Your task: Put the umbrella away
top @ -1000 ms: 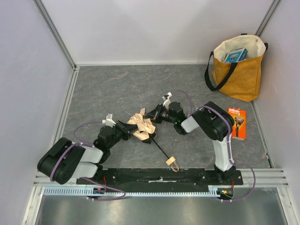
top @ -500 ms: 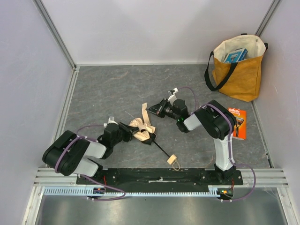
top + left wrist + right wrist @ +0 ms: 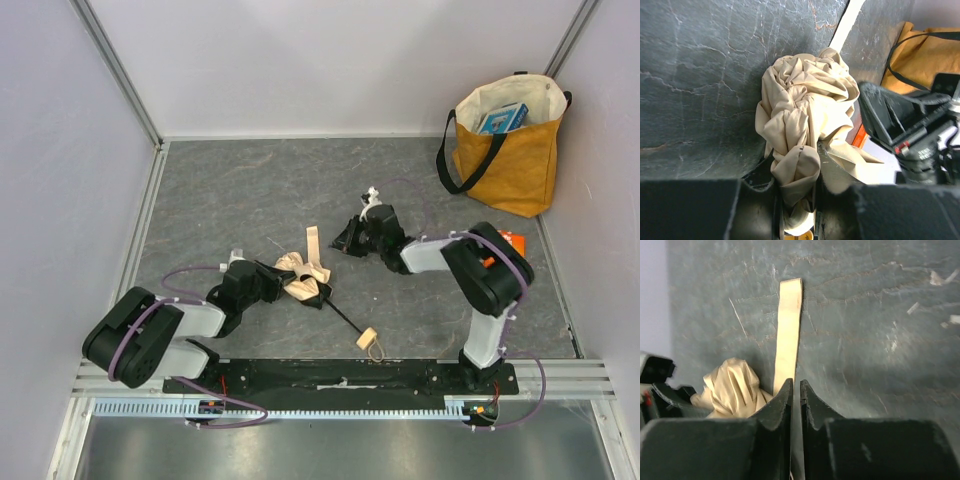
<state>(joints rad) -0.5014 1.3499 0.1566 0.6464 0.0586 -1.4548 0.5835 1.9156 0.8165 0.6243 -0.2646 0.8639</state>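
Since a second earlier, the right tool (image 3: 343, 240) had drawn back from the umbrella (image 3: 303, 275) toward the far right, and its arm had swung over the orange pack (image 3: 508, 239). The umbrella lay near the middle of the counter (image 3: 230, 190), its cream fabric bunched in a crumpled lump. The left tool (image 3: 274, 279) was clamped on the near-left end of that lump, with cloth squeezed between its fingers in the wrist view. From the fabric a flat cream strap (image 3: 312, 243) ran out toward the far side, lying on the stone. The right tool sat just right of the strap, its fingers almost together with only a thin slit between them. In its own view the strap's near end reached the fingertips, but whether it was pinched could not be told. A thin black shaft (image 3: 345, 318) ran from the lump toward the near right and ended in a small wooden knob (image 3: 367, 339) with a cord loop.

Well apart, in the far right corner, a yellow bag (image 3: 510, 160) with black straps stood open against the wall, with a blue box (image 3: 502, 118) inside. The pack lay near it, mostly hidden by the right arm. Dark grey veined stone made up the counter, and plain pale walls (image 3: 330, 60) closed it in on three sides.
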